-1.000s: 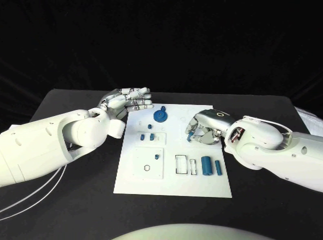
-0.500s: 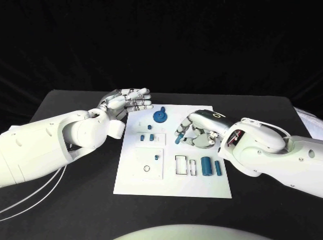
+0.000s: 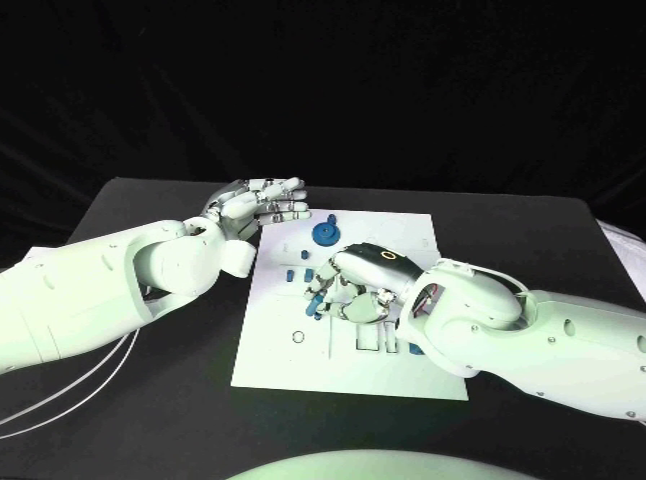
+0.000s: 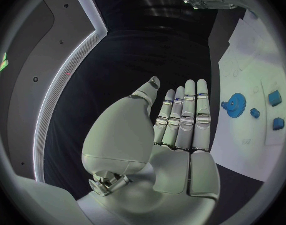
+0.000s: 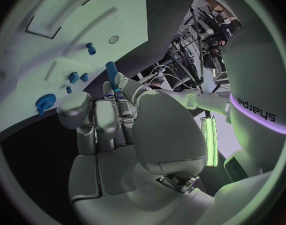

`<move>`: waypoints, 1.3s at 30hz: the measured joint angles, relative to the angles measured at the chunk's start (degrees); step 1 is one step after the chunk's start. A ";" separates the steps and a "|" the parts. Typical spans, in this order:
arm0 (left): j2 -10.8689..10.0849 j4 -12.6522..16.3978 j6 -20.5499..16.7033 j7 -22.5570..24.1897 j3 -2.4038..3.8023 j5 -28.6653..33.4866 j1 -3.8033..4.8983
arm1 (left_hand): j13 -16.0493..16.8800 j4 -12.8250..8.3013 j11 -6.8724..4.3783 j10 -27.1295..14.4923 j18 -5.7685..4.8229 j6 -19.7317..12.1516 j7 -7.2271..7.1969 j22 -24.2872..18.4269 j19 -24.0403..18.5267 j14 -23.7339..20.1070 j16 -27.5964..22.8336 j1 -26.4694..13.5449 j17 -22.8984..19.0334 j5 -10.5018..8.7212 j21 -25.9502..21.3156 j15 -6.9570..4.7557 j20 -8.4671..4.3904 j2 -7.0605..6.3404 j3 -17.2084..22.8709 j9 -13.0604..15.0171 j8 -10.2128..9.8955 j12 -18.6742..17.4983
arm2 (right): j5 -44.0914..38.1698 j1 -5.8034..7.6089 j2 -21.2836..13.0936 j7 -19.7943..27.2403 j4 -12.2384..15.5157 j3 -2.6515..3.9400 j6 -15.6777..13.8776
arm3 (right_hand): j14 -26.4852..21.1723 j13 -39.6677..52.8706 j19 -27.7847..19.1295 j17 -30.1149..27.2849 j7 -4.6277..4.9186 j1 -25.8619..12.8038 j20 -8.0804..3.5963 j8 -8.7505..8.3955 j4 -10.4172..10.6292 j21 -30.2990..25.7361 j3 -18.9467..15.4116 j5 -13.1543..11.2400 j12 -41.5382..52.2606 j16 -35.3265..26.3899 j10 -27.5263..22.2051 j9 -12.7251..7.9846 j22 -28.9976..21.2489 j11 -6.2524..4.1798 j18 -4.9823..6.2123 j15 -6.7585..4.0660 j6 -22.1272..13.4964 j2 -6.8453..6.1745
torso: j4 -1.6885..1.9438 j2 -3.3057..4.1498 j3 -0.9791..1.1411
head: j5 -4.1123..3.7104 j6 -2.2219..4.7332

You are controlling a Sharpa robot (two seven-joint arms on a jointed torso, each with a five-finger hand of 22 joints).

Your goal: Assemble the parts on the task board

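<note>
Robotics laboratory test station: black tabletop (image 3: 150,400) against black backdrop curtains (image 3: 323,90), with equipment racks and cabling (image 5: 196,40) visible beyond the white task board (image 3: 349,370).

1. The word "sharpa" stands in dark lower-case letters on a white casing (image 5: 257,110) in the right wrist view. It shows upside down there, just beside a glowing band that runs across the same casing. Which part of the robot this casing belongs to cannot be told.
2. A thin ring mark (image 3: 388,254), a plain circle with no letters, stands on the back of the right hand (image 3: 355,283) in the head view.
3. A faint small print mark (image 4: 246,141) stands on the board (image 4: 243,60) near the blue gear (image 4: 235,105) in the left wrist view. It is too small to read.
</note>
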 measured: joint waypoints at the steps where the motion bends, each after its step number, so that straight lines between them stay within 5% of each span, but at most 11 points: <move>1: 0.00 -0.03 0.00 0.00 0.00 0.00 0.00 | 0.00 0.00 0.00 0.00 0.00 0.00 0.00 0.00 0.00 0.00 0.00 0.00 0.00 0.00 0.00 0.00 0.00 0.00 0.00 0.00 0.00 0.00 | -0.23 -0.56 0.75 0.10 -0.48 -0.05 0.09 | 0.00 0.00 0.00 -0.04 0.00 0.00 0.00 0.00 0.00 0.00 0.00 0.00 0.06 0.00 0.00 -0.01 0.00 0.00 0.00 0.00 0.00 0.00 | 0.00 0.00 0.01 | 0.09 0.00; 8: 0.00 -0.11 0.04 0.00 0.00 -0.01 -0.01 | 0.00 0.00 0.00 0.00 0.00 0.00 0.00 -0.11 0.00 0.00 0.00 0.00 0.00 0.00 0.00 0.00 0.00 0.00 0.00 0.00 0.00 0.00 | -1.92 -2.84 3.94 0.13 -3.50 -0.15 1.27 | 0.00 0.03 0.00 -0.08 0.12 0.00 0.00 -0.10 0.00 0.00 -0.02 0.00 0.21 0.00 0.00 -0.08 -0.08 0.00 0.00 0.00 -0.28 0.00 | 0.01 0.04 0.02 | 0.53 -0.14; 15: 0.00 -0.22 0.12 -0.03 0.00 -0.01 -0.01 | 0.00 0.00 0.00 0.00 0.00 0.00 0.00 -0.10 0.00 0.00 0.00 0.00 0.00 0.00 0.00 0.00 0.00 0.00 0.00 0.00 0.00 0.00 | -3.50 -3.75 5.26 -0.15 -5.16 -0.20 2.70 | 0.00 0.10 0.00 -0.08 0.12 0.00 0.00 -0.11 -0.06 0.00 -0.08 0.00 0.20 -0.01 0.00 -0.08 -0.07 0.00 0.00 0.00 -0.31 0.00 | -0.01 0.05 0.05 | 0.65 -0.30; 39: 0.12 -0.26 0.40 -0.13 0.00 -0.01 -0.02 | 0.00 0.00 0.00 0.00 0.00 0.00 0.00 -0.22 0.00 0.00 0.00 0.00 0.00 0.00 0.00 0.00 0.00 0.00 0.00 0.00 0.00 0.00 | -6.32 -3.93 6.45 -1.19 -5.42 -0.02 4.15 | 0.00 0.80 -0.01 -0.08 0.09 -0.34 0.01 -0.46 0.18 -0.01 0.02 0.16 0.16 -0.04 0.00 -0.08 -0.08 0.00 0.00 0.00 -0.68 0.34 | -0.09 0.08 0.11 | 0.47 -0.52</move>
